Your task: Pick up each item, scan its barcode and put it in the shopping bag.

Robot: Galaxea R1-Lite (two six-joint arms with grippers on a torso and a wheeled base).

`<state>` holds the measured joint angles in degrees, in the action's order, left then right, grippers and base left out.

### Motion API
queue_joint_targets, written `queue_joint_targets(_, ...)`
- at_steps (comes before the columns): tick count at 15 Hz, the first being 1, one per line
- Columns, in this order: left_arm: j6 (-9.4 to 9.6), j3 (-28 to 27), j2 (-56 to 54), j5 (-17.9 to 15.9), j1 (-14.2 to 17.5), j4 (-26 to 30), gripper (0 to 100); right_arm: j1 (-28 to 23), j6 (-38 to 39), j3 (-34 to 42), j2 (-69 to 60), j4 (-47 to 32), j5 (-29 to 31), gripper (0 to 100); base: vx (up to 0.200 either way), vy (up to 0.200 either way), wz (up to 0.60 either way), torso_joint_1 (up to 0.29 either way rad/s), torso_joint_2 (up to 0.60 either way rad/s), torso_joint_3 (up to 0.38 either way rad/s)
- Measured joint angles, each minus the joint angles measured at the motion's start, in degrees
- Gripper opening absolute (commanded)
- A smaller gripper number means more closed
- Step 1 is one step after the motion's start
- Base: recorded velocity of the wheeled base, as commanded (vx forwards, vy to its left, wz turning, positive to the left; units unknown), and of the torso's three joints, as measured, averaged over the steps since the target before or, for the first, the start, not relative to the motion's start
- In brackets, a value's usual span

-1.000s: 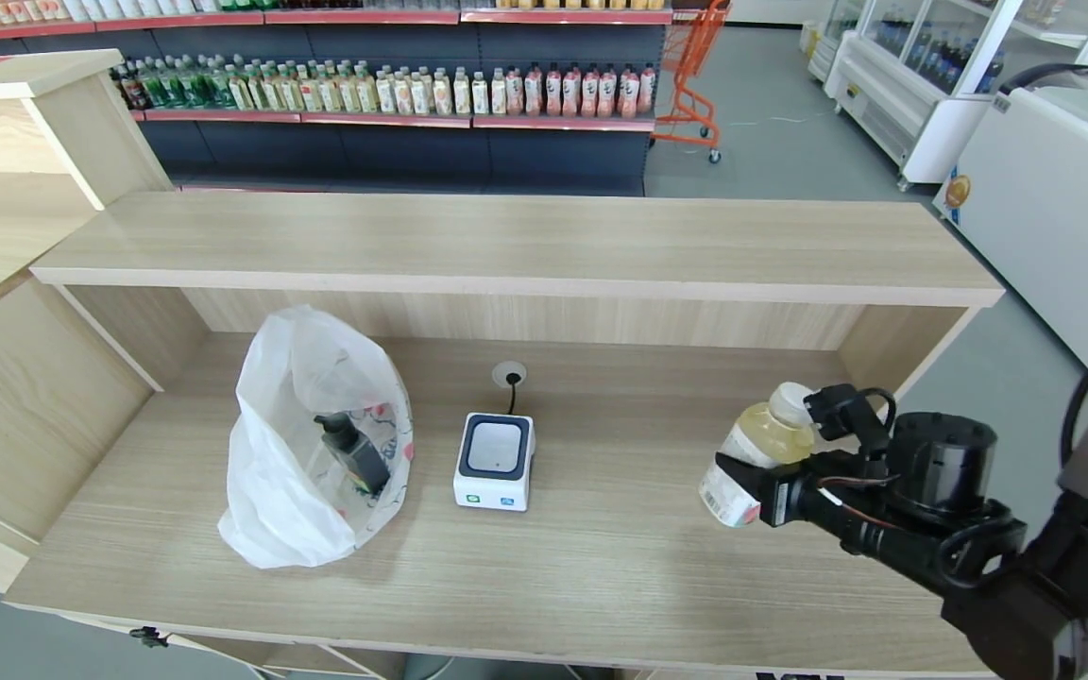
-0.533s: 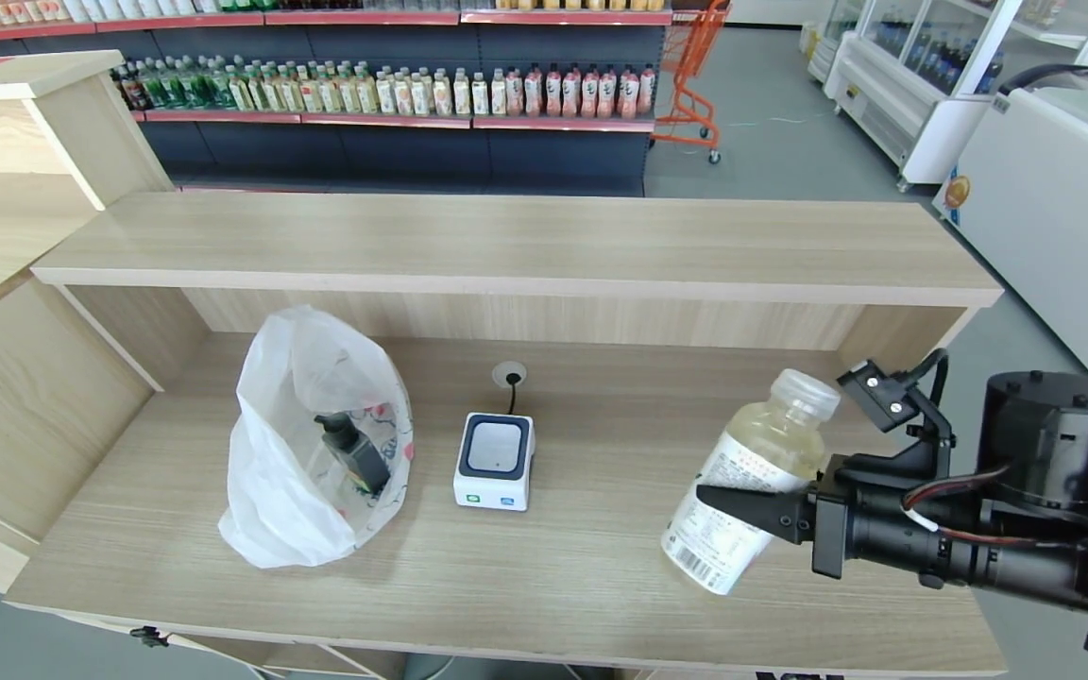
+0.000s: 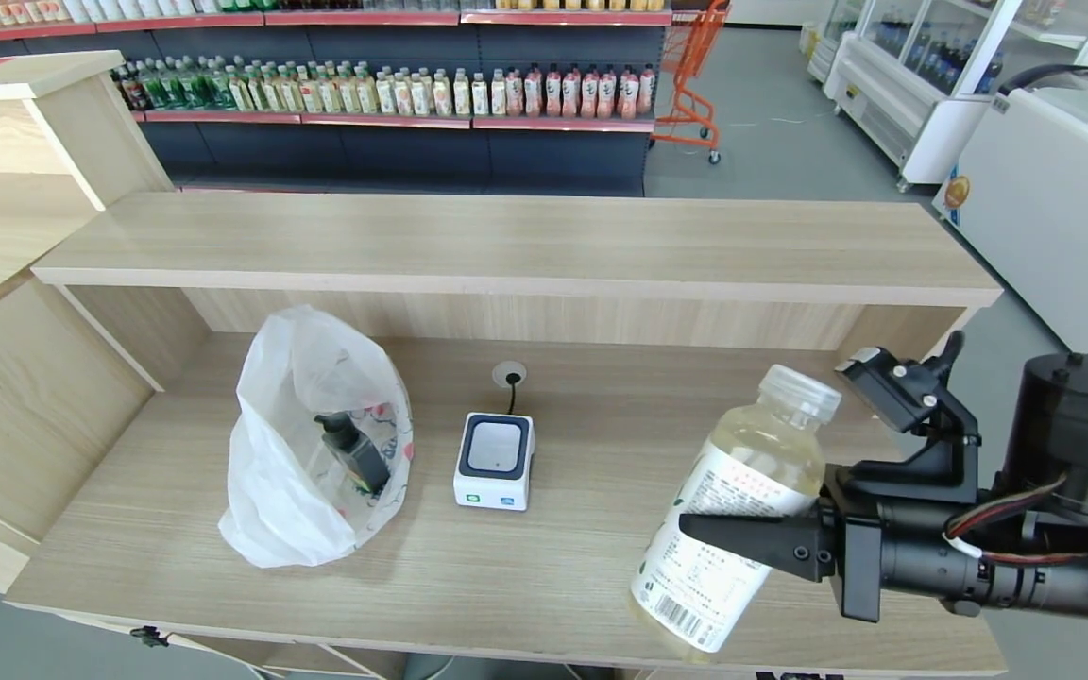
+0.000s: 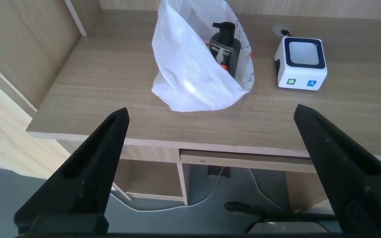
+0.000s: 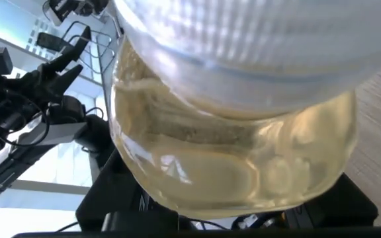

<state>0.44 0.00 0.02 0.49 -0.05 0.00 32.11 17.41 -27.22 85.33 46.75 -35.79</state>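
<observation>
**Right claw holds bottle over bench; left claw wide**

The right claw (image 3: pixel 728 515) is clamped on a clear bottle (image 3: pixel 742 472) of pale yellow liquid. The bottle is tilted with its white cap uppermost and a barcode on its lower label, and it is held over the near right part of the bench (image 3: pixel 553 567). The scanner (image 3: pixel 495 460) sits mid-bench, face up, well apart from the bottle. Just beside it, on the left, stands the white shopping bag (image 3: pixel 289 453), mouth open, with a dark pump bottle (image 3: pixel 355 453) inside. The left claw (image 4: pixel 210 172) stands wide, with nothing between its fingers, off the bench's near edge.
</observation>
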Motion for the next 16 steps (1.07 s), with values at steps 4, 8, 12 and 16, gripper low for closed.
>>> queue_joint_targets(4,-0.01,0.00,0.00,-0.02,0.00,0.00,100,2.12,2.33,-2.35,-3.45,-7.36,-0.04,0,0.000,0.000,0.00,0.000,0.00,0.000)
queue_joint_targets(8,0.00,0.00,0.00,0.00,0.00,0.00,100,2.93,2.68,-1.91,-5.24,-7.62,-0.33,0,0.000,0.000,0.00,0.000,0.00,0.000)
queue_joint_targets(12,0.00,0.00,0.00,-0.02,0.00,0.00,100,3.30,5.23,-1.88,-6.45,-8.00,-0.48,0,0.000,0.000,0.00,0.000,0.00,0.000)
queue_joint_targets(16,0.00,0.00,0.00,0.00,0.00,0.00,100,3.52,5.22,-1.90,-7.25,-9.01,-0.48,0,0.000,0.000,0.00,0.000,0.00,0.000)
